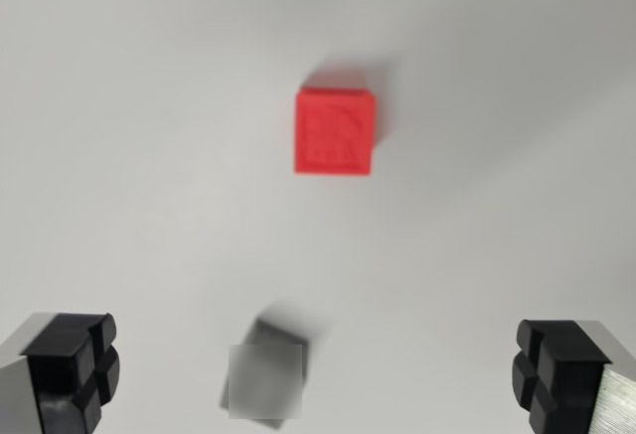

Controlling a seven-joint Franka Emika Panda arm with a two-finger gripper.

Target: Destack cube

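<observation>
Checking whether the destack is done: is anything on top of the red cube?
Nothing sits on the red cube; its top face shows bare. A grey cube lies apart on the table, between the open gripper fingers. Beneath either cube is hidden.

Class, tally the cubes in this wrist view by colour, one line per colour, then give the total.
Red cube: 1
Grey cube: 1 (blurred)
Total: 2
</observation>
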